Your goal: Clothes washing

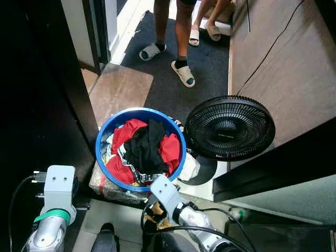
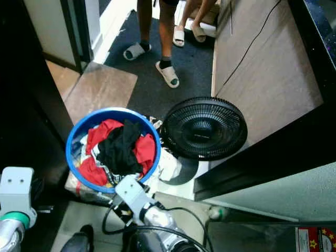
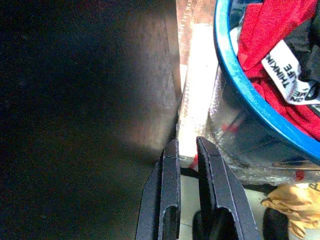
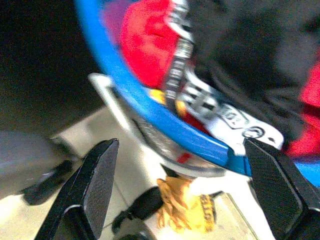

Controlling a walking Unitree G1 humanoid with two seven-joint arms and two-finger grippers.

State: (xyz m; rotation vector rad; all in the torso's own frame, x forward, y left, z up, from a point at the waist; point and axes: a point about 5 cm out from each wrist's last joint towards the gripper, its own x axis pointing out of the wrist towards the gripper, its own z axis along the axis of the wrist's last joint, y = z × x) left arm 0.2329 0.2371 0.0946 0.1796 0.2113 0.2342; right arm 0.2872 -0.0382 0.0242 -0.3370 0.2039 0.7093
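Right claw (image 4: 185, 190) hangs spread wide at the blue basket's (image 1: 178, 137) near rim, red and black clothes (image 1: 143, 148) inside; left claw (image 3: 189, 150) pressed nearly together beside it.

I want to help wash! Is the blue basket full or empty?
Full: the blue basket holds heaped red clothes with a black garment on top.

The 2 head views look steeply down from above at the floor, both taking in the blue basket (image 1: 140, 148), the black fan (image 2: 203, 128) and a person's feet (image 1: 182, 72) farther off. The left wrist view looks along its closed jaws, close to the basket's rim. The right wrist view sits closer still, between wide-set jaws, sharing that rim and the red clothes (image 4: 147, 42).
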